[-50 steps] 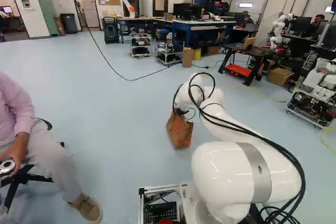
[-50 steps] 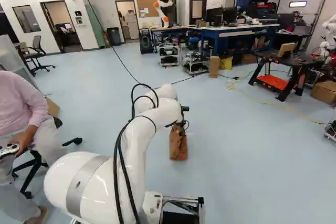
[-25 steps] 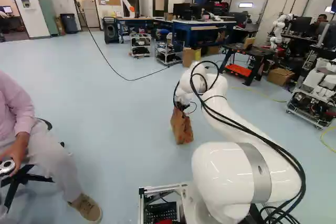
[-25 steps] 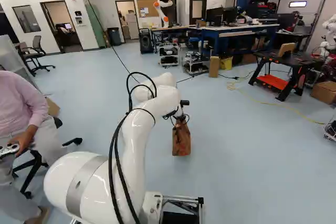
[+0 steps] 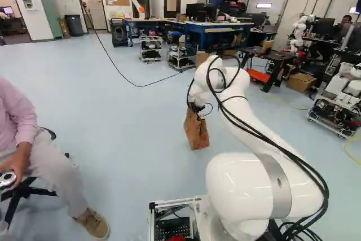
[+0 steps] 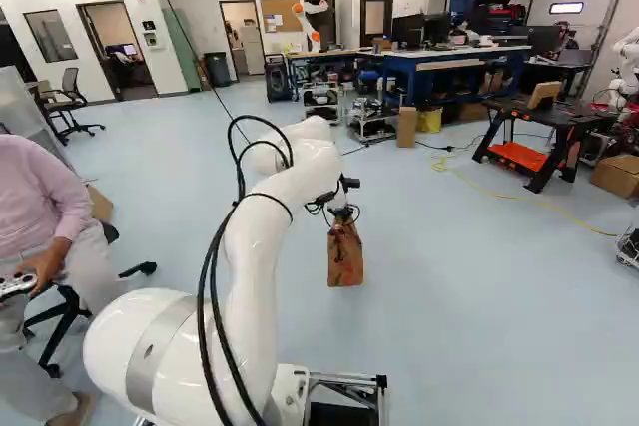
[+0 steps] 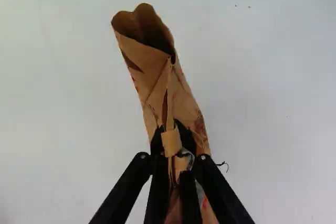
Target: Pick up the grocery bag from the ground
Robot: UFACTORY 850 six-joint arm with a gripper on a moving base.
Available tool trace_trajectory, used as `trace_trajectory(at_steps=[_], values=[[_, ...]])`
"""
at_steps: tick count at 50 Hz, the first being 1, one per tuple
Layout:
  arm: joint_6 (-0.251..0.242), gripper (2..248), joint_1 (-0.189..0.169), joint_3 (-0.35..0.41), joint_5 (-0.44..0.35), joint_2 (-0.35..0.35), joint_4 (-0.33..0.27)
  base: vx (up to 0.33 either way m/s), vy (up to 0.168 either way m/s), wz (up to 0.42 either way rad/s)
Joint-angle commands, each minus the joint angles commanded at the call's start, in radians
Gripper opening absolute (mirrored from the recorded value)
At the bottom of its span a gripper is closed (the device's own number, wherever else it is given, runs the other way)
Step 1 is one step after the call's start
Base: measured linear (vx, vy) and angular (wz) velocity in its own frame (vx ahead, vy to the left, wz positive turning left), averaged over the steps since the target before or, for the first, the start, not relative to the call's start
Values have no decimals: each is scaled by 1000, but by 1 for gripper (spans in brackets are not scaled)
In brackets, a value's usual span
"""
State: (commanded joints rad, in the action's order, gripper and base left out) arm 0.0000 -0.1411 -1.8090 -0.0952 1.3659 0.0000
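I've got the black two-finger end effector (image 6: pixel 342 214) clamped on the top of the brown paper grocery bag (image 6: pixel 345 256), w/ the bag hanging below it, out ahead of the base. In the L base view the bag's abt mid-pic, just L of my glossy white arm (image 5: pixel 254 122); in the R base view it's just R of the arm's far end, a bit tilted in the L view, nr upright in the R. Can't tell for sure how far its bottom is off the pale blue-grey floor (image 5: pixel 113 122). Wrist view: both fingers of the end effector (image 7: pixel 172 135) are closed in on the bag from 2 sides, w/ a lighter tan paper strip (image 7: pixel 171 142) pinched btwn them. Creased paper runs on ahead of the fingers to an open, folded mouth; more of it shows under them, w/ some red print. Black cables loop along the arm. Further off, a thin black cable (image 5: pixel 141 86) crosses the floor. Beyond that, the long blue desk (image 6: pixel 459 59) holds monitors, w/ a tall brown cardboard box (image 6: pixel 407 127) next to a yellow bin (image 6: pixel 429 121) by it. Black desk w/ orange lower shelf (image 6: pixel 519 155) is at the R of the R base view, well apart from the bag.
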Motion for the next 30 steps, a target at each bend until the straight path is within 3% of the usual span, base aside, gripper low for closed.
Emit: trace_trajectory(at_steps=[30], values=[[0, 24, 0, 141, 0, -181, 0, 0, 0, 0]])
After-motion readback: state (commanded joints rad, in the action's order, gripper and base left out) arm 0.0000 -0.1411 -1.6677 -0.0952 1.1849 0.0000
